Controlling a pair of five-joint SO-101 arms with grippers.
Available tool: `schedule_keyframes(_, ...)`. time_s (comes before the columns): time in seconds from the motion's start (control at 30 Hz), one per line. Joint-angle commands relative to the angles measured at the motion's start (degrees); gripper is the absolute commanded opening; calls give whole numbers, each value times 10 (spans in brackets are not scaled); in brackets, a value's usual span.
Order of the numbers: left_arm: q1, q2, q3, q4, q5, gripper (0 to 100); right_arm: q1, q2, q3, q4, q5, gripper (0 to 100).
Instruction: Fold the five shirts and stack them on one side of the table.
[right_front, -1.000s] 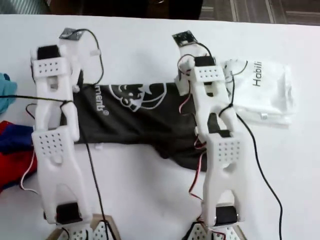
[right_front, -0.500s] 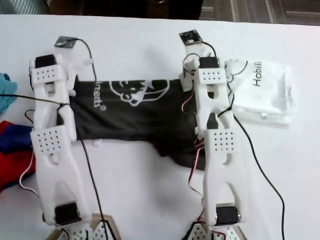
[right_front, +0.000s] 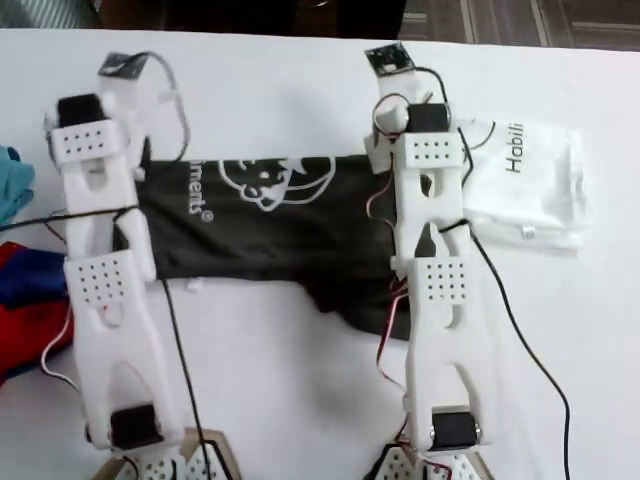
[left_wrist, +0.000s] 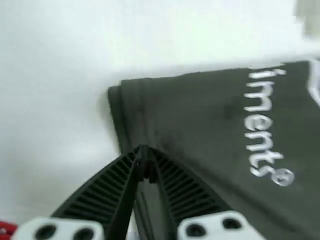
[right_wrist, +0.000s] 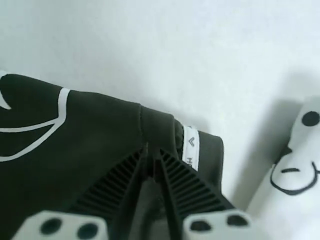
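A black shirt (right_front: 270, 220) with white print lies across the middle of the table (right_front: 300, 100), partly folded. My left gripper (left_wrist: 143, 162) is shut on the black shirt's (left_wrist: 215, 130) folded edge near its left end, under the left arm (right_front: 95, 190). At the shirt's right end, by the collar label, my right gripper (right_wrist: 151, 156) is shut on the black shirt (right_wrist: 75, 130), under the right arm (right_front: 430, 200). A folded white shirt (right_front: 525, 180) lies just right of the right arm, its edge (right_wrist: 295, 165) close to that gripper.
A red and blue shirt (right_front: 25, 295) and a teal one (right_front: 12, 185) lie bunched at the table's left edge. Cables run along both arms. White tabletop stretches beyond the shirt's far edge and in front between the arm bases.
Both arms have moved away from their bases, but the black shirt and its print lie in nearly the same place, much as before.
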Motion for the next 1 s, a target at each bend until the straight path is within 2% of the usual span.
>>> schedule_keyframes(0.0,7,-40,24,19,-3,25,6,-46,-59,54,-1,20)
schedule_keyframes(0.27,6,-270,447,-3,-5,26,21,-120,-42,64,-1,20)
schedule_keyframes(0.4,1,-415,642,-82,-28,26,18,-194,-16,65,-1,20)
schedule_keyframes(0.53,-11,-504,829,-208,-40,25,1,-298,104,65,-1,20)
schedule_keyframes(0.7,-46,-517,894,-314,-36,25,-32,-448,351,63,0,20)
schedule_keyframes(0.8,-56,-505,894,-328,-40,25,-41,-528,488,57,0,20)
schedule_keyframes(0.97,-57,-461,893,-334,-41,25,-13,-652,673,30,0,20)
